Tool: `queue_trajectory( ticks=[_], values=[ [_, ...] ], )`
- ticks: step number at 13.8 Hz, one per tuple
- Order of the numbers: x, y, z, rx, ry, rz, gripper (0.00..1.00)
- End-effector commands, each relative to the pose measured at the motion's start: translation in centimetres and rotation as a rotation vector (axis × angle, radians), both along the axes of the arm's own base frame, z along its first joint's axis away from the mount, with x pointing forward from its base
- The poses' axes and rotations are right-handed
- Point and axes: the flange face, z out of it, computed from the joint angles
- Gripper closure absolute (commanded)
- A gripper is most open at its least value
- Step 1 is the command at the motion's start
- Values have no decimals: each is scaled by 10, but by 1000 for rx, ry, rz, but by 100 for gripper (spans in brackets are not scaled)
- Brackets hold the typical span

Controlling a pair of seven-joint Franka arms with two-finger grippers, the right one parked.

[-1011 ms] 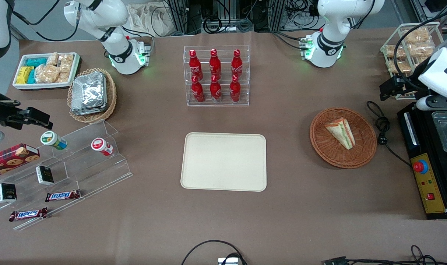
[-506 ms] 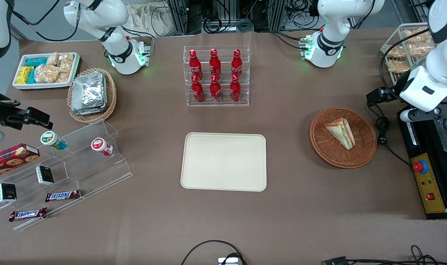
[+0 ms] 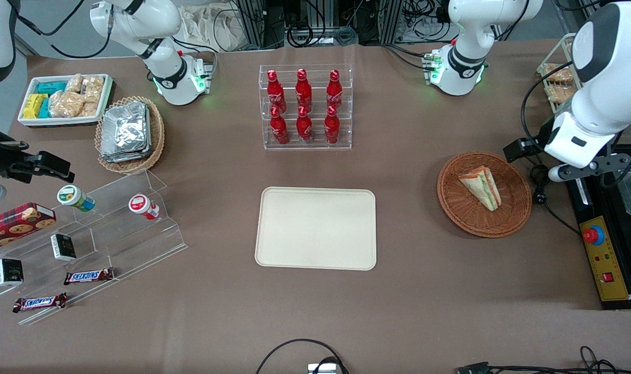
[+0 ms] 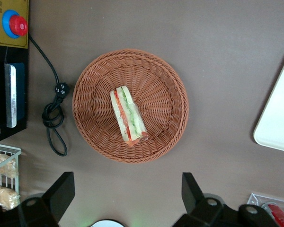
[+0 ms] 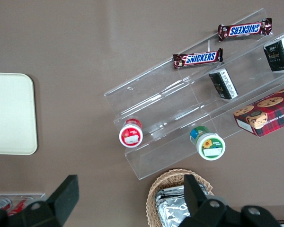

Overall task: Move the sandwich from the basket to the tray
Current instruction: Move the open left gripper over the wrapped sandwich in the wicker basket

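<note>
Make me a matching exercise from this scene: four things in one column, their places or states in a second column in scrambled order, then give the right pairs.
Things:
1. sandwich
2. tray
3. gripper
4. red bottles

Places or states:
A. open, held above the table beside the basket, touching nothing
B. standing upright in a clear tiered rack
C. lying in the reddish-brown wicker basket
D. flat on the table with nothing on it, nearer the front camera than the bottle rack

Pairs: 1-C, 2-D, 3-A, 4-B
</note>
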Motion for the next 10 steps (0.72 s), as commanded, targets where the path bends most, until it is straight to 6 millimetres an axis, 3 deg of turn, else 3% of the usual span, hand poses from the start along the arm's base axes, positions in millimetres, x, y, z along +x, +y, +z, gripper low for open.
queue_trajectory(
  ticks=[1,5,10],
  values=[
    [-20,7,-21,5,-31,64,0],
    [-34,25,-65,7,-61,121,0],
    [-44,34,-105,10,-90,209,0]
  ],
)
